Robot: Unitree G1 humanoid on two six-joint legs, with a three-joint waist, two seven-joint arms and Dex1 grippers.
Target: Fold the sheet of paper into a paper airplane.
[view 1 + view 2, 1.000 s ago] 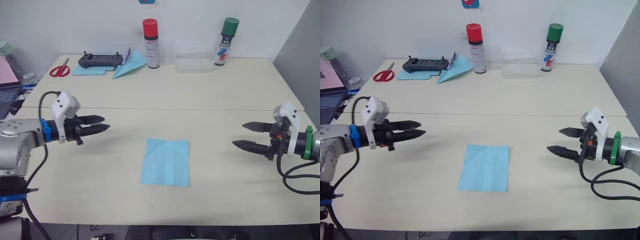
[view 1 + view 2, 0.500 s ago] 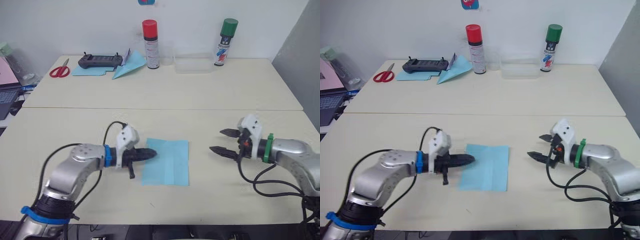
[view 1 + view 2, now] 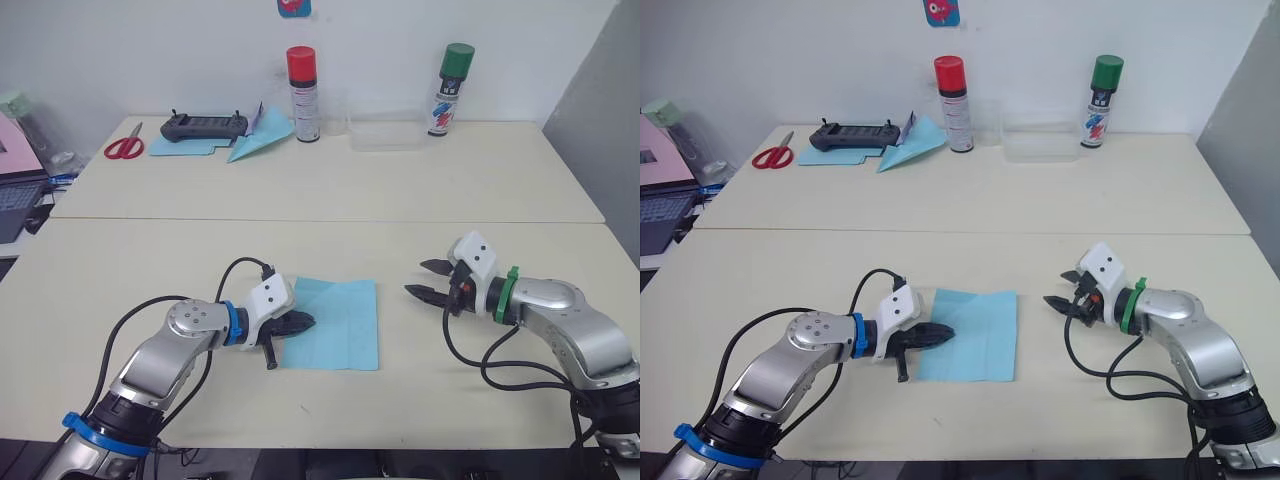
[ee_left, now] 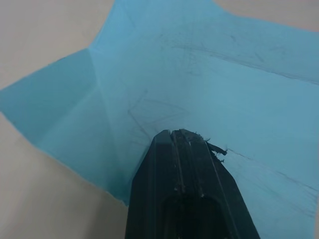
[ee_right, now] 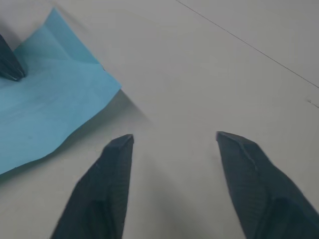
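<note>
Left end effector (image 3: 303,322): fingers pressed together, tips resting on the left margin of the sheet of paper (image 3: 335,323). In the left wrist view the black tips lie on top of the blue sheet with nothing visible between them, so they are judged to be pinning the paper down rather than gripping it.

Sheet of paper: light blue, near square, lying flat on the surface (image 3: 470,400) toward its front edge, about midway between the left and right edges. Faint crease lines cross it. One corner beside the left end effector (image 4: 184,144) appears slightly lifted or turned along a diagonal crease; the rest lies open in a single layer.

Right end effector (image 3: 424,279): fingers spread apart, empty, pointing at the sheet's right edge and held just beside it, not touching. The right wrist view shows bare surface between the two fingers (image 5: 99,194) and a corner of the sheet (image 5: 55,99) just off to one side.

Far left corner of the surface: red scissors (image 3: 123,146), a black controller (image 3: 204,125), a flat blue sheet and a neat blue dart-shaped plane (image 3: 258,135). Far edge, centre: red-capped spray can (image 3: 302,79), clear box (image 3: 385,131), green-capped spray can (image 3: 453,87).

Progress: very early. No completed fold is visible and no pointed nose has been formed. All folds, from the corner folds through the final wing folds, appear left to do.
</note>
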